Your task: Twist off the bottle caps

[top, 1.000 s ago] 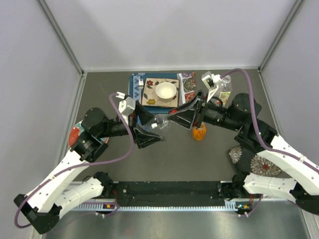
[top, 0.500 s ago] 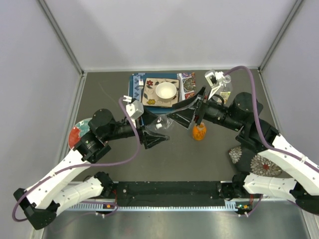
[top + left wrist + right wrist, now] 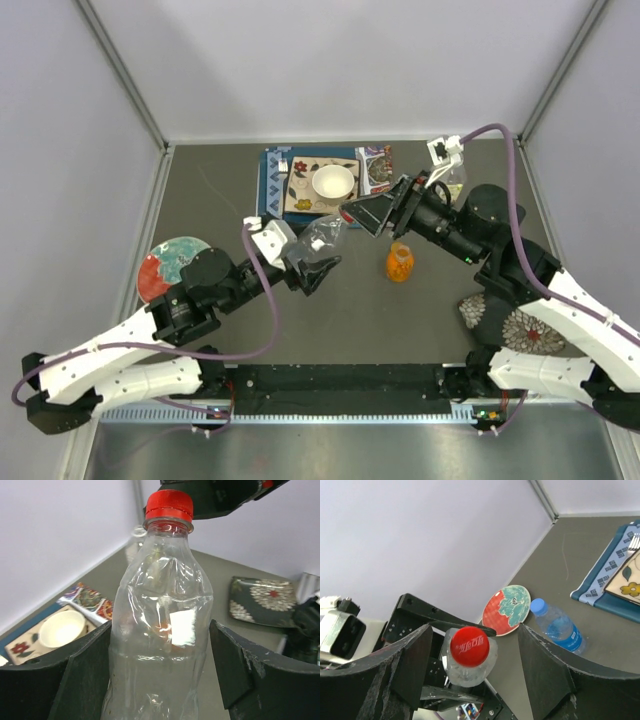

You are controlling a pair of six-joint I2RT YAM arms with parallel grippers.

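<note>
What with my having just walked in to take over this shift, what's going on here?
Two robot arms are working on one clear bottle. The left gripper holds it by the body, neck pointing toward the other arm. The right gripper is open and lined up with the red cap without gripping it. The cap is on the bottle.

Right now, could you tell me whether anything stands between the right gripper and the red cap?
Nothing visible does. The red cap, on the clear bottle held by the left gripper, faces the open right gripper with only air between, touching neither finger.
</note>
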